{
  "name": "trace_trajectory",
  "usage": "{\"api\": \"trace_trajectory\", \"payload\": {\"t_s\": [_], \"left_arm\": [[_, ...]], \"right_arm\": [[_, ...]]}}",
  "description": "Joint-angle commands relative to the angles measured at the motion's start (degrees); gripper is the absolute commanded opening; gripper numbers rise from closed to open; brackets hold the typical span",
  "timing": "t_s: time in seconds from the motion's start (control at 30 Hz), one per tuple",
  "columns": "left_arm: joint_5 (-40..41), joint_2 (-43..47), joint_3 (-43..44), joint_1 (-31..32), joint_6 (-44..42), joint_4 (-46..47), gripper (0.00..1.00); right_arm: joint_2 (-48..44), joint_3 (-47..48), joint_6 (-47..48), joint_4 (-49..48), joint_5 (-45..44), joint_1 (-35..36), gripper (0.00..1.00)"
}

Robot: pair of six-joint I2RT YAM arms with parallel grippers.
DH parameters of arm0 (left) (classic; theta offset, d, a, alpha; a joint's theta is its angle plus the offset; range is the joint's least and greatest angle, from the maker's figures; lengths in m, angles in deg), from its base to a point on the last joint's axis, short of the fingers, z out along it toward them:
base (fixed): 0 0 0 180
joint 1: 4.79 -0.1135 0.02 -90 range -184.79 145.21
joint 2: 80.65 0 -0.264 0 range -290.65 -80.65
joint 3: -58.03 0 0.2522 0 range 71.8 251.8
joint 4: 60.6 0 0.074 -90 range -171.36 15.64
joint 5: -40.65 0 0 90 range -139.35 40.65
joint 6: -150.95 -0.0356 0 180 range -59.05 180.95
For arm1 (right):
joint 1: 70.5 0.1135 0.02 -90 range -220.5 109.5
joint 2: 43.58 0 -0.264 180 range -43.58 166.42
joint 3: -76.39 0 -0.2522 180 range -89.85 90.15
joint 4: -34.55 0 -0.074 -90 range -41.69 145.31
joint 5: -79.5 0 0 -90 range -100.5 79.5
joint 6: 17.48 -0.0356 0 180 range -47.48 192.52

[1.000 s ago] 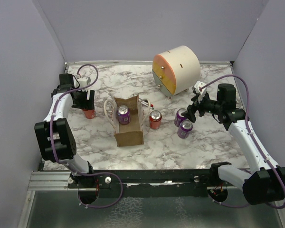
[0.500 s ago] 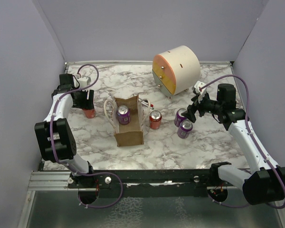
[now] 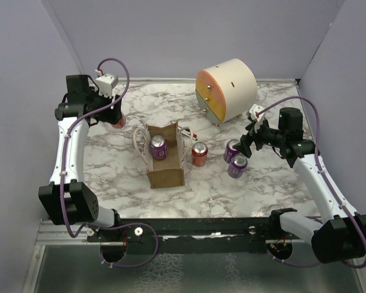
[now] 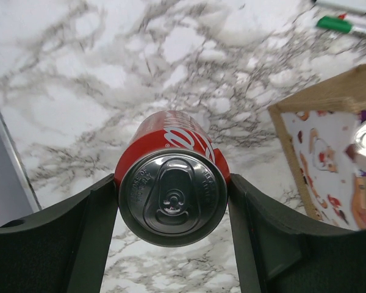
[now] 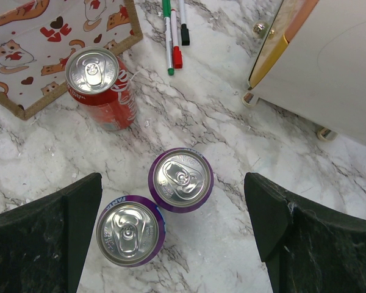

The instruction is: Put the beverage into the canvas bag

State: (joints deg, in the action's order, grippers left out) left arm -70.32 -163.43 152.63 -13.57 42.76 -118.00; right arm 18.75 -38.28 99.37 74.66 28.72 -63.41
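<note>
Nearest the arm bases, the canvas bag (image 3: 166, 177) stands upright and open-mouthed in the middle of the marble table (image 3: 232, 189), with its thin white handles drooping to either side. A purple can (image 3: 158, 147) stands inside it, toward the far end. Just beside the bag's right wall, with a small gap, a red can (image 3: 199, 154) stands upright on the table. A little further right, a pair of purple cans (image 3: 237, 165) stand close together. The right fingers (image 5: 43, 232) hang spread wide above that pair, released and grasping nothing; the right wrist view looks straight down on both lids between them. Beyond the red can, near the bag's far right corner, a few marker pens (image 5: 169, 36) lie side by side, one green, one red and one black-capped. Further back, on the far left of the table and well apart from the bag, the left fingers (image 4: 79, 238) are clenched on a second red can (image 4: 172, 189), one pad pressed against each side and the pull-tab lid facing the wrist camera. Its base is well clear of the table. Farthest back, right of centre, a large cream drum (image 3: 227, 90) with an orange face lies on its side.
</note>
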Motion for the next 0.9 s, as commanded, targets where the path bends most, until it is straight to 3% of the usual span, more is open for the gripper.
{"api": "trace_trajectory", "payload": {"t_s": [0.0,0.1,0.37,0.87], "left_arm": [[-6.07,5.07,8.92,4.9,-0.19,-1.29,0.0],[-7.03,6.23,12.44,9.22,0.15,-1.58,0.0],[-19.67,7.89,13.24,18.09,-1.83,-2.55,0.0],[-12.95,5.88,2.93,35.87,-10.47,-5.94,0.0]], "right_arm": [[-0.01,-0.13,0.45,-1.32,-0.16,0.29,0.99],[0.0,-0.08,0.45,-1.29,-0.2,0.29,0.99],[-0.1,-0.2,0.49,-1.35,-0.35,0.29,0.99],[-0.13,-0.47,0.62,-1.38,-0.64,0.29,0.99]]}}
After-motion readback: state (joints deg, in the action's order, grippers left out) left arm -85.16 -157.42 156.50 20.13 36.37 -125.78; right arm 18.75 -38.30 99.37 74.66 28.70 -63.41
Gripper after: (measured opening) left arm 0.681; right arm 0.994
